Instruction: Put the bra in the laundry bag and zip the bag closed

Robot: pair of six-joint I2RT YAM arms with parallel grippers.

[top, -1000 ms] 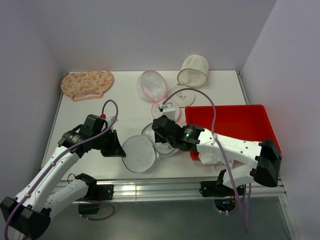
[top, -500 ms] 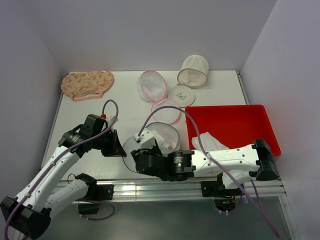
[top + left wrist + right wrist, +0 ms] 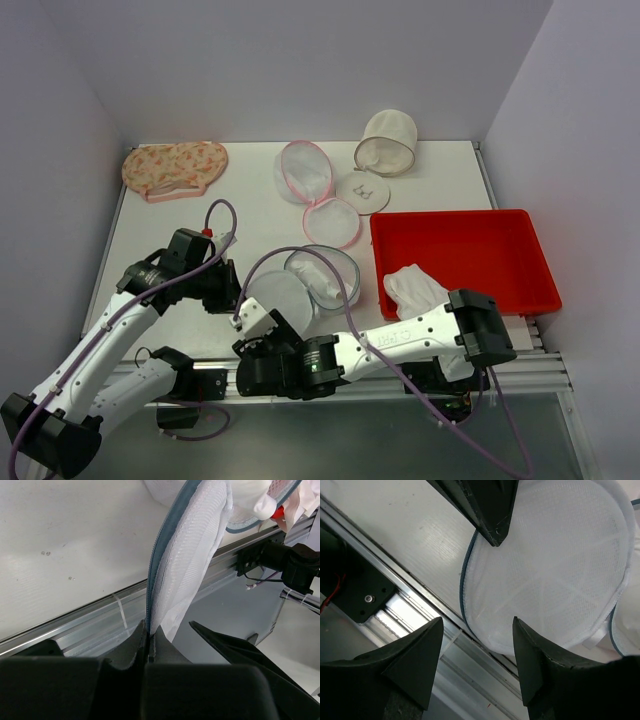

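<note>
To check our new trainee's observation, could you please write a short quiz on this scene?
1. True or false: the left hand is shut on the zipper rim of the laundry bag.
2. The right hand is: A open; B shut on the bag; C out of view.
3. Fill in: the tray is coloured ___.
Key: 1 true; 2 A; 3 red.

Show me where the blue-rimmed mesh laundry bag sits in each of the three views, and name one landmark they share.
Top external: laundry bag lies open at bottom centre, just beyond the metal rail.
Left wrist: laundry bag stands on edge, running from bottom centre to top right.
Right wrist: laundry bag fills the upper right.
Shared landmark: the metal rail, lower left in the left wrist view and in the right wrist view.
</note>
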